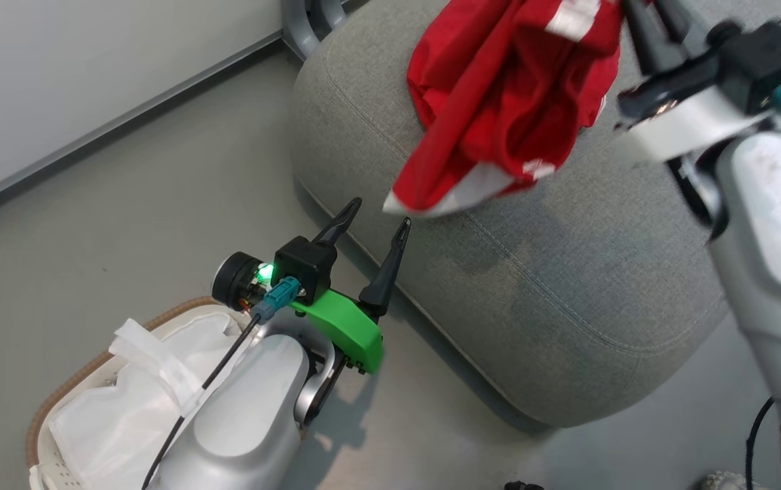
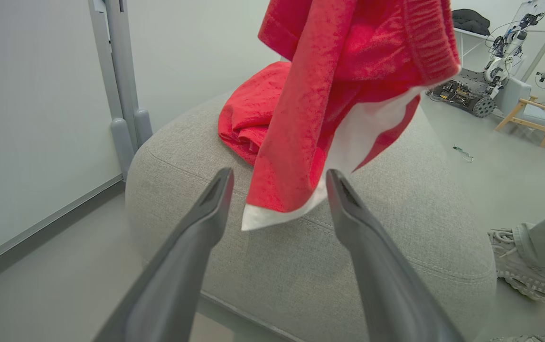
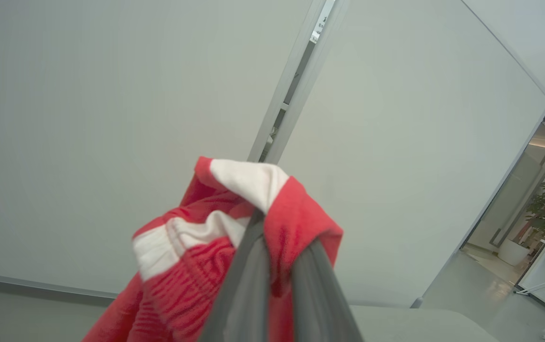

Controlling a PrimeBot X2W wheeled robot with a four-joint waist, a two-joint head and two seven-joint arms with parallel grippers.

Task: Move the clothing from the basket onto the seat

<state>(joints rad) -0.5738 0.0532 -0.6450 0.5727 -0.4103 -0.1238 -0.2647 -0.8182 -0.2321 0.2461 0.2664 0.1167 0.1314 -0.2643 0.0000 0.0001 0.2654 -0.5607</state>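
Clothing [image 1: 506, 102] with white trim hangs at one o'clock in the head view, clamped between the closed fingers of the right hand [image 3: 277, 232] over the seat [image 1: 567, 286]. A plain red piece [image 2: 239, 118] lies on the cushion behind it. Left hand [image 1: 381, 211], fingers spread wide and empty, sits at the hem's seven o'clock. Basket [image 1: 35, 425], at seven o'clock, holds its white liner [image 1: 111, 415].

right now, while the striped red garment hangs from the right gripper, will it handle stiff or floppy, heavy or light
Probably floppy: the striped garment hangs in loose folds from the shut right gripper, its white hem drooping toward the seat. Likely light, as a small pinch carries it all. Once released it would probably slump into a heap.
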